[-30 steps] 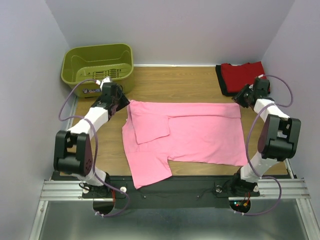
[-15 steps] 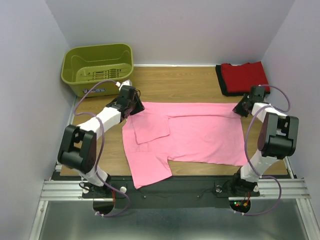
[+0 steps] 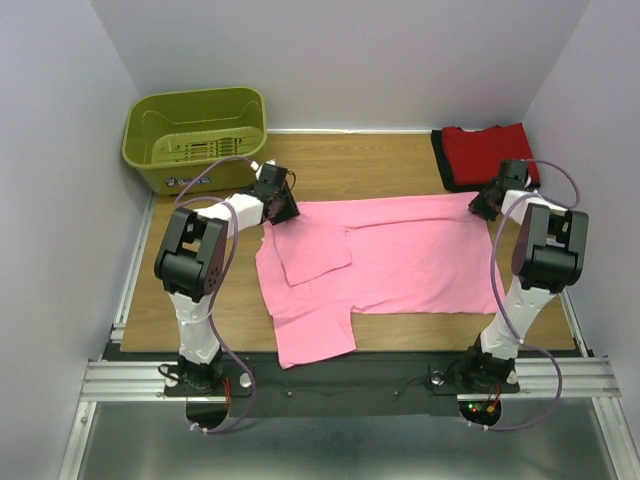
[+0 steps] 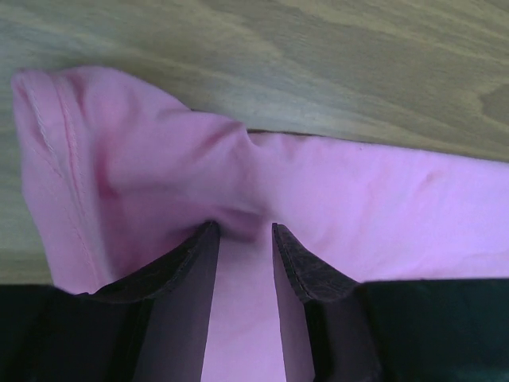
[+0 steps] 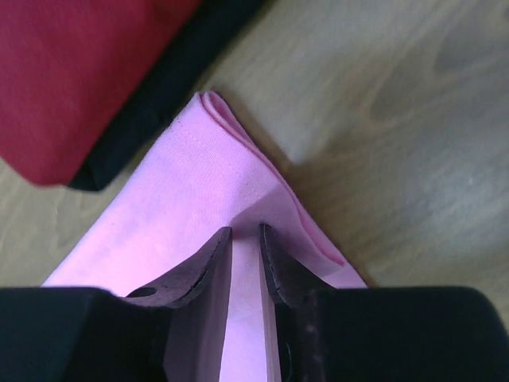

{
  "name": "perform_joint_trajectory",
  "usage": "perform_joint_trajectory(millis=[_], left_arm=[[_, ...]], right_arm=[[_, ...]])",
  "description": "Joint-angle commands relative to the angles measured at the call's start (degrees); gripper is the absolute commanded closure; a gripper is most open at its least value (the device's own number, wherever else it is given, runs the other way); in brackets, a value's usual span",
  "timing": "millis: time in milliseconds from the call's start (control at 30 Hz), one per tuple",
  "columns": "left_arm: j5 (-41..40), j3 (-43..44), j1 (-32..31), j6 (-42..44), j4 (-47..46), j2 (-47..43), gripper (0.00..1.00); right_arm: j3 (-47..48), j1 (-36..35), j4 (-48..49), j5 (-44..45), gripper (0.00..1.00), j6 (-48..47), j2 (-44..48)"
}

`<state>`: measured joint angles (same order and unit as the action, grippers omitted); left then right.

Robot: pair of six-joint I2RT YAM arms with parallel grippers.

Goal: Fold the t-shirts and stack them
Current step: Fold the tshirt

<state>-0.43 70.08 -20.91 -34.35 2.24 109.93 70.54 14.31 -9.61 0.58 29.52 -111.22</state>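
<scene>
Now that both have swung inward, the left gripper (image 3: 283, 212) at ten o'clock and the right gripper (image 3: 482, 208) at two pinch the far corners of the pink t-shirt (image 3: 400, 265); folding can likely start.

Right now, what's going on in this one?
Both arms are working on the pink t-shirt, spread flat on the table with one sleeve folded in. The left gripper pinches its far left corner and the right gripper pinches its far right corner, each with cloth caught in its jaws. A folded red t-shirt lies on a black t-shirt at the far right. The green basket stands at the far left.
</scene>
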Motion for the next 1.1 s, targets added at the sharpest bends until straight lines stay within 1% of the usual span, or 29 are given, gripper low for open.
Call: perform_joint_trajectory(millis=[0, 33, 100, 133, 167, 200, 233, 267, 300, 333, 367, 400, 433, 467, 500, 533, 600, 667, 700, 767, 933, 1000, 1067], left_arm=[[2.27, 5.32, -0.28, 1.04, 0.39, -0.15, 0.52], [2.1, 5.5, -0.28, 1.21, 0.66, -0.94, 0.5], [1.31, 4.63, -0.36, 1.21, 1.36, -5.15, 0.45], [0.96, 4.01, -0.45, 1.21, 1.62, -6.99, 0.44], [-1.31, 2.27, -0.71, 1.21, 2.67, -9.1, 0.43], [-2.2, 1.21, -0.98, 1.13, 3.29, -13.56, 0.42], [-3.17, -0.11, -1.15, 1.04, 4.17, -15.95, 0.33], [-4.22, -3.26, -1.33, 1.04, 5.83, -18.32, 0.32], [-5.36, -4.94, -1.68, 0.95, 6.89, -22.96, 0.31], [-5.72, -6.87, -1.94, 0.95, 7.86, -25.35, 0.31], [-6.07, -10.72, -2.12, 0.95, 10.04, -29.82, 0.31], [-5.99, -12.76, -2.38, 0.95, 11.11, -32.12, 0.31], [-5.99, -14.95, -2.65, 0.95, 12.16, -34.5, 0.31], [-6.16, -19.07, -3.0, 0.86, 13.83, -39.22, 0.31], [-6.25, -21.2, -3.7, 0.17, 14.89, -41.61, 0.31], [-5.91, -24.7, -3.96, -0.19, 17.07, -45.64, 0.31], [-5.73, -27.53, -4.23, -1.07, 19.46, -48.66, 0.31], [-5.46, -30.17, -4.23, -1.33, 22.35, -50.51, 0.31], [-5.64, -30.44, -4.23, -1.6, 23.24, -51.21, 0.32], [-5.99, -30.27, -4.23, -1.51, 25.17, -50.87, 0.33], [-4.24, -27.64, -4.76, 1.12, 29.05, -42.09, 0.38], [-2.84, -27.11, -5.37, 1.22, 29.31, -38.93, 0.4], [-2.74, -26.76, -7.12, 0.78, 28.96, -37.86, 0.43]], right_arm=[[3.37, 0.99, -0.94, 2.59, 0.72, -1.83, -1.99], [3.37, 0.99, -1.03, 0.76, 0.71, -1.92, -1.2], [2.15, 0.99, -1.38, -0.05, 0.69, -1.66, 1.08], [1.53, 0.99, -1.55, -0.31, 0.66, -1.48, 3.96], [0.57, 0.99, -1.73, -1.88, 0.64, -1.39, 5.56], [-1.09, 0.99, -2.34, -2.33, 0.62, -1.39, 7.14], [-2.24, 0.99, -2.69, -3.29, 0.56, -1.22, 9.07], [-3.3, 0.99, -3.31, -3.65, 0.53, -1.22, 12.48], [-4.09, 0.99, -5.14, -3.83, 0.49, -1.3, 14.52], [-6.27, 0.99, -6.29, -4.09, 0.41, -1.57, 16.19], [-7.25, 0.99, -7.52, -4.18, 0.38, -1.74, 19.95], [-9.79, 0.99, -9.71, -4.01, 0.37, -1.74, 21.99], [-9.81, 0.99, -10.34, -4.01, 0.34, -1.74, 23.84], [-12.77, 0.99, -10.87, -4.79, 0.3, -1.66, 28.12], [-15.06, 0.99, -12.35, -5.32, 0.23, -1.74, 29.82], [-16.3, 0.73, -14.37, -5.5, 0.2, -2.09, 31.66], [-18.33, 0.29, -15.96, -5.24, 0.16, -2.36, 36.48], [-21.92, 0.11, -16.93, -6.2, 0.16, -2.27, 39.4], [-22.98, 0.02, -17.63, -6.73, 0.16, -2.18, 41.94], [-25.18, -0.24, -18.25, -7.17, 0.16, -2.62, 43.97], [-25.98, -2.88, -20.1, -2.34, 0.16, -4.82, 46.09], [-25.9, -3.23, -20.1, -1.9, 0.16, -4.73, 46.01], [-25.63, -3.32, -20.1, -1.72, 0.16, -4.47, 45.39]])
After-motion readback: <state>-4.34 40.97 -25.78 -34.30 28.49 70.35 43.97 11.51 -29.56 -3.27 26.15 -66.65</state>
